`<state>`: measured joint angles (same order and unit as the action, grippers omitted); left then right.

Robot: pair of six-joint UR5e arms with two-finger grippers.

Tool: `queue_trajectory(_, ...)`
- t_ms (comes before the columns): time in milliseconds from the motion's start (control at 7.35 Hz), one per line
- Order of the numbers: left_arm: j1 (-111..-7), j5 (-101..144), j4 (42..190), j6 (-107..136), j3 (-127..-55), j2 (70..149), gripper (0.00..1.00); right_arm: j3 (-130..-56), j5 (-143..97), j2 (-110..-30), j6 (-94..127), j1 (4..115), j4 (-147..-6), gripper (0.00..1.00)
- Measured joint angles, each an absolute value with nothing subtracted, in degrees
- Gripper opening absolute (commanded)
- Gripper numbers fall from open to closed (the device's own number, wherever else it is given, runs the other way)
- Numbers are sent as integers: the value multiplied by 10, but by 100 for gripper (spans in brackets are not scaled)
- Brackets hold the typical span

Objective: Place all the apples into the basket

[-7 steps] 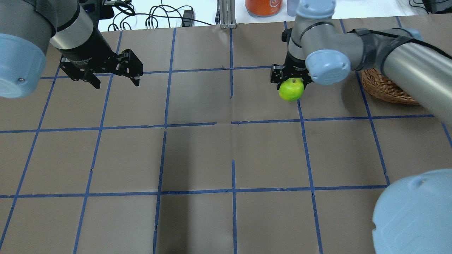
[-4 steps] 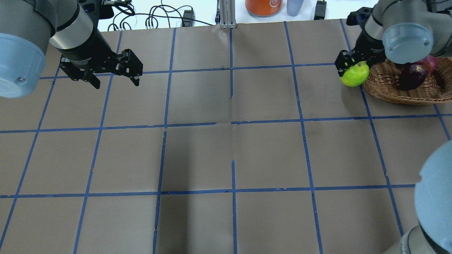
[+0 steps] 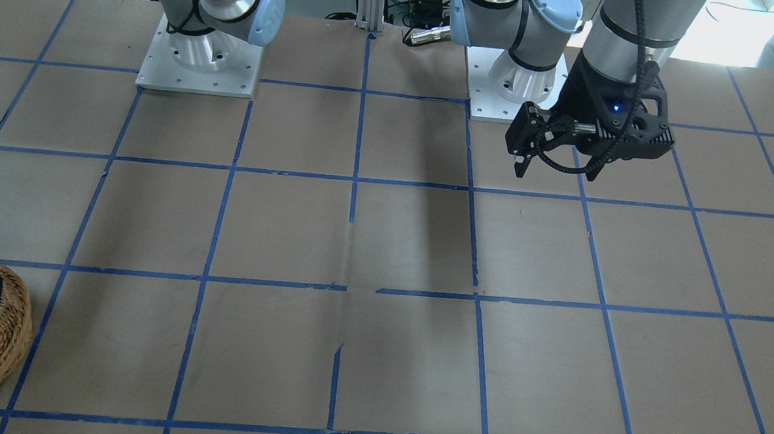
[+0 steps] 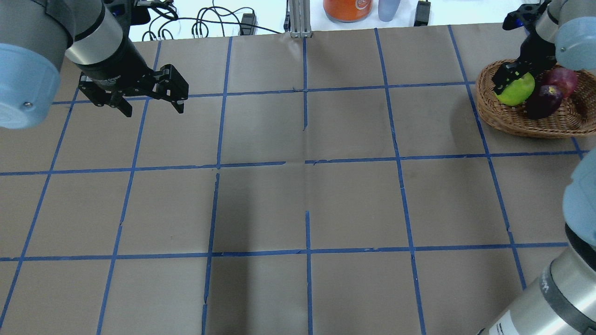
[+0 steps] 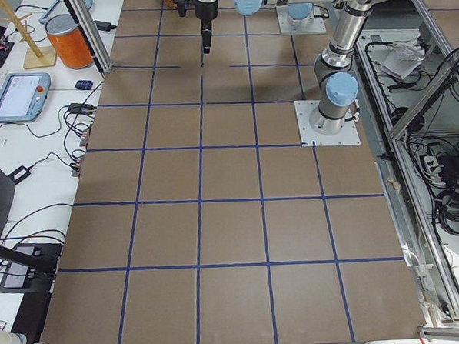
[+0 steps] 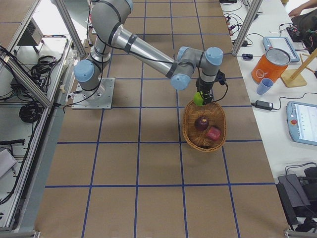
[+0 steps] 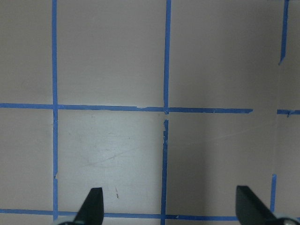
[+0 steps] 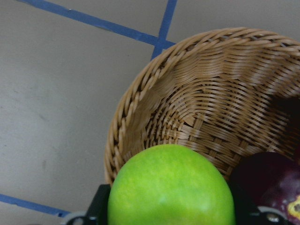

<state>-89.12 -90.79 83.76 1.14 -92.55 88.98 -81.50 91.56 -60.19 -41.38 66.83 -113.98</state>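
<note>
Three apples are now gathered at the basket (image 4: 521,124), which sits at the far right of the counter (image 4: 298,204). A second ago the right hand (image 4: 512,84) was carrying the green apple (image 4: 517,91) over the middle of the counter. Half a second ago it was just outside the basket's left rim, and now it is inside the rim line. The hand is pinching the fruit from both sides, a dark finger showing at each lower corner of the right wrist view. From the right-end camera the apple seems to hang above the weave, not resting on it, though I cannot tell for certain. By my judgement only the release is left, since the purple apple (image 4: 542,102) and the red apple (image 4: 563,80) already lie in the basket to the right of the green one.

The green apple is a bright, even lime with a smooth, slightly glossy skin and faint pale mottling. It is round and unbruised where visible. It sits close beside the purple apple, and a drop may nudge the two together.

The left hand (image 4: 154,109) has not moved. It is spread wide and empty over the far left of the counter.
</note>
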Motion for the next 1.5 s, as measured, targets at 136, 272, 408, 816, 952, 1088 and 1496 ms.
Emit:
queue_trajectory(136, -891, -908, 838, 11, -926, 890, 100, -806, 915, -590, -428, 658, -1140, 59)
queue_trajectory(272, -892, -908, 838, 11, -926, 890, 100, -803, 915, -581, -442, 653, -1140, 86)
queue_trajectory(408, -892, -908, 838, 11, -926, 890, 100, -800, 916, -575, -458, 650, -1140, 100)
queue_trajectory(816, -894, -908, 837, 12, -926, 893, 100, -791, 912, -585, -464, 644, -1123, 100)
queue_trajectory(952, -894, -907, 837, 13, -926, 894, 100, -779, 911, -594, -452, 647, -1097, 100)
queue_trajectory(1088, -895, -907, 837, 13, -926, 894, 100, -764, 911, -604, -426, 659, -1062, 100)
queue_trajectory(1496, -896, -907, 837, 13, -926, 893, 100, -741, 911, -661, -251, 785, -954, 100)
